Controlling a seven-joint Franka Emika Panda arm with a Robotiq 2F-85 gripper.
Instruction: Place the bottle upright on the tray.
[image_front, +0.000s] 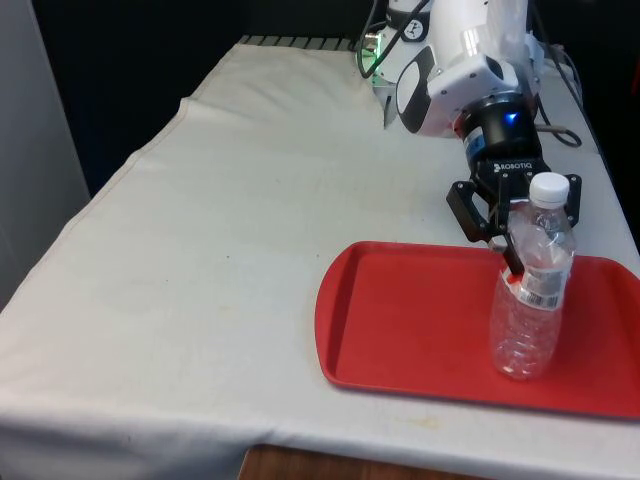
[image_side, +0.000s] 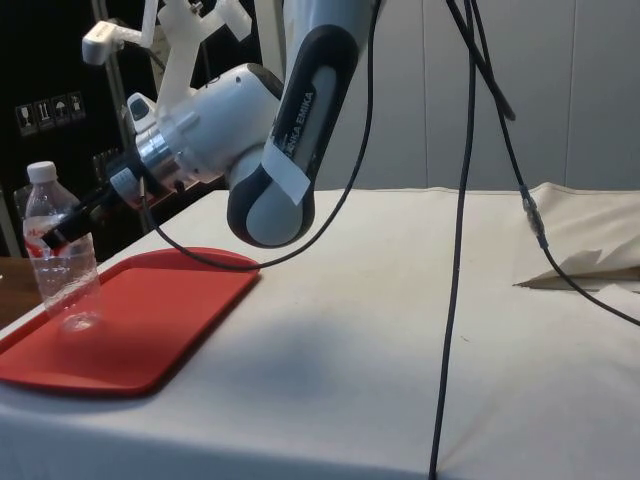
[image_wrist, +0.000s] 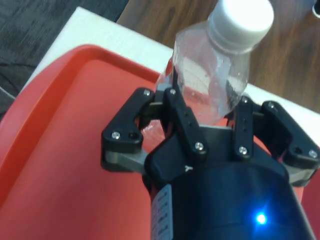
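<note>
While the clear, thin-walled plastic water bottle with the white screw cap (image_front: 529, 300) stood upright with its base on the flat red plastic tray (image_front: 400, 320), you had the black two-finger gripper (image_front: 520, 240) closed on it, the fingers (image_wrist: 182, 117) pinching its upper body just under the shoulder. The cap rose above the fingers and the ribbed lower half hung below them. That high, sideways hold likely kept the light bottle from tipping as it met the tray. The tray lay under the fingers on the white-clothed counter (image_front: 220, 270), near its edge.
</note>
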